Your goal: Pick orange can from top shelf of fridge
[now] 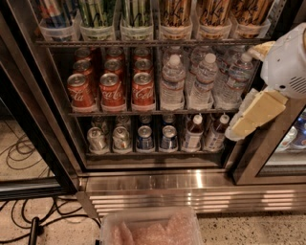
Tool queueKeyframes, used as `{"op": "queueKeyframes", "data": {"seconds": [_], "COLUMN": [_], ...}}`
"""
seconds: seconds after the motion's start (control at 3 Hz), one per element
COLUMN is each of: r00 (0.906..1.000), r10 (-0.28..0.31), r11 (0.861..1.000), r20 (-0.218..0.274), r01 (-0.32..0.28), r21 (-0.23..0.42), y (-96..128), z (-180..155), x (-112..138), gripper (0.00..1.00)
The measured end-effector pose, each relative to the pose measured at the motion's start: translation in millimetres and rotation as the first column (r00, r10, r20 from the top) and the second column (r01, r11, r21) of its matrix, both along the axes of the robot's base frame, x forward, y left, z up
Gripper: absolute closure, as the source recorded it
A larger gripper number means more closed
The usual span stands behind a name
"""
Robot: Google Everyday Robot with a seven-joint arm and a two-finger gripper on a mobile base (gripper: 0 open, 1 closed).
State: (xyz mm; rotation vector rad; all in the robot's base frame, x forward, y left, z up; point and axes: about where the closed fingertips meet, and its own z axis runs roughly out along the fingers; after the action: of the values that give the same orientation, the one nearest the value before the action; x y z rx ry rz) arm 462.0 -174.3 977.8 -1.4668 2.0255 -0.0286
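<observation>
Several tall copper-orange cans (175,11) with dark scrawls stand in clear tubs on the right half of the top shelf (153,42), a thin dark wire rack. Their tops are cut off by the upper edge of the view. The fridge (158,184) has dark frames and a ribbed steel base. My gripper (245,88) is at the right edge on a white arm, in front of the water bottles and below the top shelf. Its two cream fingers (256,114) stand apart and hold nothing. It is lower than the orange cans and to their right.
Blue-and-red cans, then green-and-white striped cans (98,12), fill the top shelf's left tubs. Red cola cans (112,88) and water bottles (203,79) fill the middle rack; small cans and bottles (143,138) sit below. A dark door frame (260,162) stands right. Cables (24,153) lie on the floor at left, and a clear bin (150,228) sits at the bottom.
</observation>
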Motion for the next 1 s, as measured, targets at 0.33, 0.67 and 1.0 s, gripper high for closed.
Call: {"op": "queueKeyframes", "data": {"seconds": [0.33,0.67,1.0], "r00": [0.9978,0.9972,0.9964], "r10": [0.032,0.034,0.027], "r11": [0.999,0.998,0.997], "r20": [0.058,0.066,0.081], "r01": [-0.035,-0.037,-0.032], "r21": [0.041,0.045,0.071], "y": [21.2,23.1,26.3], "z": [8.1,9.9,10.1], "x": [9.1,10.3,9.7], "gripper": [0.00,0.00,0.00]}}
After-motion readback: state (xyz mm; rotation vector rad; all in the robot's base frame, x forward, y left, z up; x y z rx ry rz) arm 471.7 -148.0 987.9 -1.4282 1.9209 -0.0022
